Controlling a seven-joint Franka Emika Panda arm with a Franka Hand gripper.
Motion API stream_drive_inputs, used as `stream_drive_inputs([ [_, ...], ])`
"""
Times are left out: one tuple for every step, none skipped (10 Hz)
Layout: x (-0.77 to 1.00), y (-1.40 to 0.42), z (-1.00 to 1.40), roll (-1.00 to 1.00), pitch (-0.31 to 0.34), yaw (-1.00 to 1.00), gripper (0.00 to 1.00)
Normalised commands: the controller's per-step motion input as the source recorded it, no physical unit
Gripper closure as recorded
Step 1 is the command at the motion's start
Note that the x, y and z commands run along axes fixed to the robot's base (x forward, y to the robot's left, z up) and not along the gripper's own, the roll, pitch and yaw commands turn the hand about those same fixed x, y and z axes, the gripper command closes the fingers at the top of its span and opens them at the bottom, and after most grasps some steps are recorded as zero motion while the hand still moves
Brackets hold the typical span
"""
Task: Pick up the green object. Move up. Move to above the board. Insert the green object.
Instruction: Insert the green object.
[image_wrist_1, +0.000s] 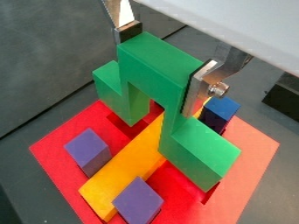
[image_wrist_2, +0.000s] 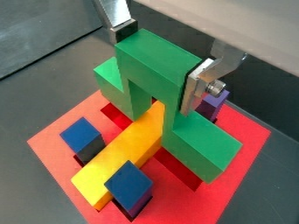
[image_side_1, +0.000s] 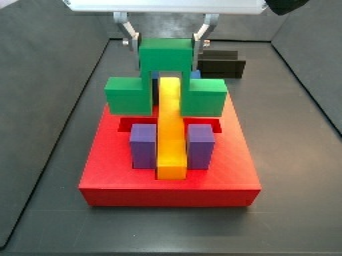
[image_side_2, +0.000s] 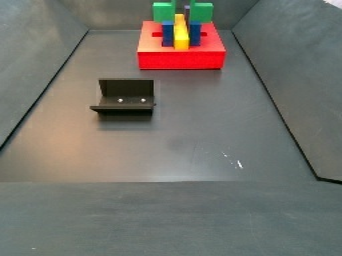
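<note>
Two silver fingers (image_wrist_1: 212, 80) of the gripper (image_wrist_1: 163, 59) clamped the green object's (image_wrist_1: 158, 96) raised middle arch. It straddled the yellow bar (image_side_1: 170, 125) over the board (image_side_1: 107, 170), far from the fixture (image_side_2: 124, 98).

The gripper (image_wrist_1: 163, 61), near the upper middle of a wrist view, has flat fingers (image_wrist_1: 205, 79) of brushed silver metal, one bearing a small shiny screw, with matt dark pads. They clasp the green object (image_wrist_1: 162, 66), which looks like smooth, matt painted wood or plastic. The board (image_side_1: 167, 180) is a smooth red block with a soft satin sheen. Its yellow bar (image_side_1: 170, 128) and purple blocks (image_side_1: 143, 141) look equally smooth and matt. The floor (image_side_2: 174, 150) is dull dark grey, faintly scuffed. At centre left of a side view, the fixture (image_side_2: 124, 98) is matt black.
</note>
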Motion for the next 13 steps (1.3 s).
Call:
stream_drive_inputs([
  [0.0,-0.02,-0.09,-0.03,-0.147,0.09,1.0],
  [0.0,-0.05,-0.09,-0.04,-0.173,0.05,1.0],
  [0.0,-0.02,-0.12,-0.04,-0.174,0.06,1.0],
  [0.03,0.0,-0.11,-0.05,-0.184,0.09,1.0],
  [0.16,0.0,-0.04,-0.05,-0.181,0.07,1.0],
  [0.14,0.0,-0.08,0.0,-0.15,0.03,1.0],
  [0.04,0.0,-0.11,0.01,-0.103,0.02,1.0],
  [0.0,0.0,-0.24,0.15,-0.031,0.06,1.0],
  [0.0,0.0,-0.27,0.22,0.0,0.07,1.0],
  [0.0,0.01,-0.22,0.27,0.0,0.07,1.0],
  [0.01,0.03,-0.09,0.25,0.0,0.11,1.0],
  [0.06,0.0,-0.04,0.19,0.0,0.15,1.0],
  [0.0,0.0,-0.11,0.18,0.0,0.1,1.0],
])
